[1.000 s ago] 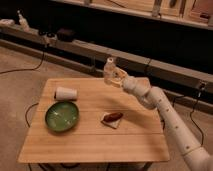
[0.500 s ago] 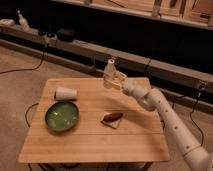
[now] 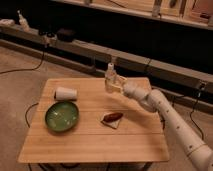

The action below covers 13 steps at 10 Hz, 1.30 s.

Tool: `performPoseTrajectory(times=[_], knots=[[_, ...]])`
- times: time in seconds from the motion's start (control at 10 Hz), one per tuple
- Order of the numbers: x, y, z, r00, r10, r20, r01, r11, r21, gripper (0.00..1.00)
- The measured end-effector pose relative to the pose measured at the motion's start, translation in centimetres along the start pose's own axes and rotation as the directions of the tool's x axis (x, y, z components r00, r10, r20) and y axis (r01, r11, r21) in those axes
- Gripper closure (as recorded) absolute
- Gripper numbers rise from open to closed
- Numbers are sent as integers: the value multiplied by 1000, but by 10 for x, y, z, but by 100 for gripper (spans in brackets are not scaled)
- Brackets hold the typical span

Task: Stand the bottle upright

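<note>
The bottle (image 3: 110, 77) is a slim whitish one with a narrow capped neck, held upright at the far edge of the wooden table (image 3: 90, 140). My gripper (image 3: 113, 83) is shut on the bottle's body, reaching in from the right on the white arm (image 3: 165, 112). The bottle's lower part is partly hidden by the fingers, so whether its base touches the table cannot be told.
A white cup (image 3: 65, 93) lies on its side at the table's left. A green bowl (image 3: 62, 116) sits in front of it. A brown snack on a white napkin (image 3: 112, 118) lies mid-table. A long ledge with cables (image 3: 75, 47) runs behind; a spray bottle (image 3: 22, 20) stands far left.
The bottle and gripper have come down toward the table's far edge. No clear sideways movement shows.
</note>
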<state>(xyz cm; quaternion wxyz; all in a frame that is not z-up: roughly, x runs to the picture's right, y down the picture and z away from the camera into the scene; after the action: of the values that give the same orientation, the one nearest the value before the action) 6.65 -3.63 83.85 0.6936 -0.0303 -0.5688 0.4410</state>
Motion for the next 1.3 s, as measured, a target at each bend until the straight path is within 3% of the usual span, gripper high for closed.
performPoseTrajectory(times=[0.4,0.9,1.3], knots=[[22,5,-2,1000,7,5,-7,1000,-26,72],[50,1,-4,999,38,31,-37,999,-25,72],[71,-1,-6,1000,4,17,-4,1000,-22,72]])
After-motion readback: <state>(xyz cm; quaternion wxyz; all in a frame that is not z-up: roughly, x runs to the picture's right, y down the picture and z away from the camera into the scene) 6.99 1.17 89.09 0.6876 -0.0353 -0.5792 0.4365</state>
